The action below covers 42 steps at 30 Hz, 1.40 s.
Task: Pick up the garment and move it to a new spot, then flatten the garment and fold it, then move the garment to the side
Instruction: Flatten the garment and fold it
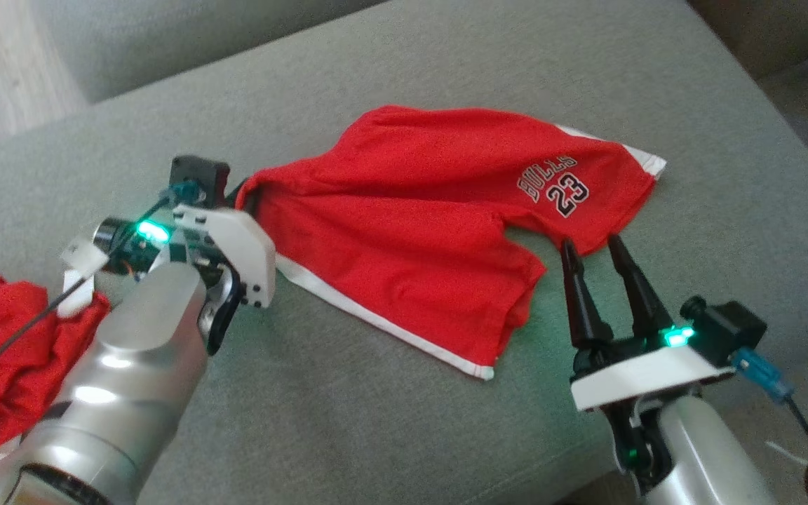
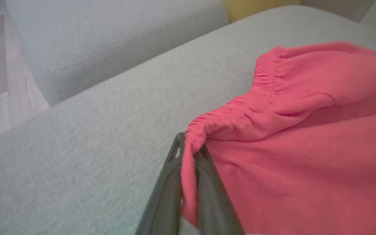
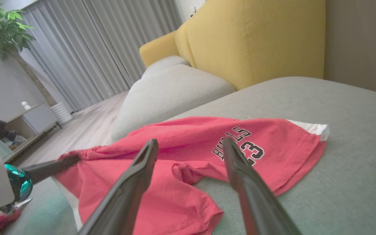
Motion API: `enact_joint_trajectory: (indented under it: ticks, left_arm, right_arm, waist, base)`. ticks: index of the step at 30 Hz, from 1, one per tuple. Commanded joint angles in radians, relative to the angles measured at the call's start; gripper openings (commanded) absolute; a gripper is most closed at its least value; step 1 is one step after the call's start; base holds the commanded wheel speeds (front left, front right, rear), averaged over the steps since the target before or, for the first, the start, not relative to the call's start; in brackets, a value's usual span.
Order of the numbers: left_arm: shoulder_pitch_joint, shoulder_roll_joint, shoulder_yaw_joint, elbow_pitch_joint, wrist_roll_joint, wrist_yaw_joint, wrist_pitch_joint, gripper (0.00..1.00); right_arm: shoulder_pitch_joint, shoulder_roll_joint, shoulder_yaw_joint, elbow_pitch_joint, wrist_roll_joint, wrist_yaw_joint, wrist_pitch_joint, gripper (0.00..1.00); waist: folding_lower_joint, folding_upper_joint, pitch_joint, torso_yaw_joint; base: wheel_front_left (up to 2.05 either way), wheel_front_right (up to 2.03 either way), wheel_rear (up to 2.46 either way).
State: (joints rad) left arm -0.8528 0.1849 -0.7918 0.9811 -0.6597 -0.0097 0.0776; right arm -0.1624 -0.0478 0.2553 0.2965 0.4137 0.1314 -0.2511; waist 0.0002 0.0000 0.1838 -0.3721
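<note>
**Left gripper** [image 2: 190, 147]: I find it clamped on the red basketball shorts [image 1: 411, 217]. The elastic waistband [image 2: 240, 111] is bunched between the two fingers at their tips, and a fold of cloth runs down between them toward the wrist. From that pinch the shorts spread away ahead and to the right of the fingers, lying across the grey sofa cushion [image 1: 376, 435].

**Right gripper** [image 1: 591, 244]: its fingers stand wide apart with nothing between them. The tips point at the lower edge of the shorts leg that bears the BULLS 23 print [image 1: 557, 186], which lies just ahead of them. Seen along that wrist, the crotch of the shorts falls between the two fingers. I cannot tell whether the tips touch the cloth.

**Remainder:**
- The other leg, edged with white trim [image 1: 376, 315], lies flat between the two grippers, which are well apart.
- On the outer side of the left forearm, a second red garment [image 1: 4, 351] sits crumpled.
- A yellow backrest [image 3: 256, 39] stands beyond the shorts, far ahead of the right fingers.
</note>
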Motion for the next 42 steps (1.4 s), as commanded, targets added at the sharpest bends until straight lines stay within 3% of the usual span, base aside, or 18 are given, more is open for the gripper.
enact_joint_trajectory:
  ticks: [1,3,4,15,24,31,32,37,42]
  left_arm:
    - [-0.056,0.029,0.021,-0.018,0.008,-0.002,-0.020,0.27]
    - [-0.046,0.039,0.023,0.000,0.006,-0.002,-0.038,0.87]
    - [-0.044,0.041,0.024,0.007,0.006,-0.005,-0.047,1.00]
    - [-0.082,0.042,-0.014,0.017,0.065,-0.007,-0.210,1.00]
    - [-0.053,0.031,0.000,-0.095,0.070,0.006,-0.323,1.00]
    - [0.086,0.088,0.079,-0.336,0.109,0.115,-0.339,1.00]
    - [0.086,0.088,0.079,-0.336,0.109,0.115,-0.339,1.00]
    - [0.292,0.121,0.163,-0.563,0.162,0.203,-0.339,1.00]
    - [0.449,0.110,0.212,-0.696,0.195,0.237,-0.339,1.00]
  right_arm:
    - [-0.054,-0.002,0.015,-0.038,-0.001,-0.001,-0.011,1.00]
    - [-0.060,-0.002,0.010,-0.038,-0.006,-0.001,-0.011,1.00]
    - [-0.064,-0.002,0.008,-0.038,-0.009,-0.001,-0.011,1.00]
    - [-0.099,-0.002,-0.014,-0.006,-0.047,-0.001,-0.011,1.00]
    - [-0.093,-0.002,-0.093,0.040,-0.101,-0.001,-0.011,1.00]
    - [-0.079,-0.002,-0.166,0.057,-0.146,-0.001,-0.011,1.00]
    - [-0.079,-0.002,-0.166,0.057,-0.146,-0.001,-0.011,1.00]
    - [-0.061,-0.002,-0.238,0.054,-0.174,-0.001,-0.003,1.00]
    - [-0.078,-0.002,-0.328,0.036,-0.237,-0.001,0.067,1.00]
  waist:
    - [-0.0002,0.0000,0.033,0.026]
    - [-0.0002,0.0000,0.053,0.041]
    - [-0.0002,0.0000,0.060,0.048]
    - [-0.0002,0.0000,0.064,0.135]
    - [-0.0002,0.0000,0.002,0.223]
    - [-0.0002,0.0000,-0.043,0.299]
    - [-0.0002,0.0000,-0.043,0.299]
    - [-0.0002,0.0000,-0.065,0.357]
    - [-0.0002,0.0000,-0.050,0.404]
  base:
    - [0.00,0.00,0.00]
    - [0.00,0.00,0.00]
    - [0.00,0.00,0.00]
    - [0.00,0.00,0.00]
    - [0.00,0.00,0.00]
    - [0.00,0.00,0.00]
    - [0.00,0.00,0.00]
    - [0.00,0.00,0.00]
    - [0.00,0.00,0.00]
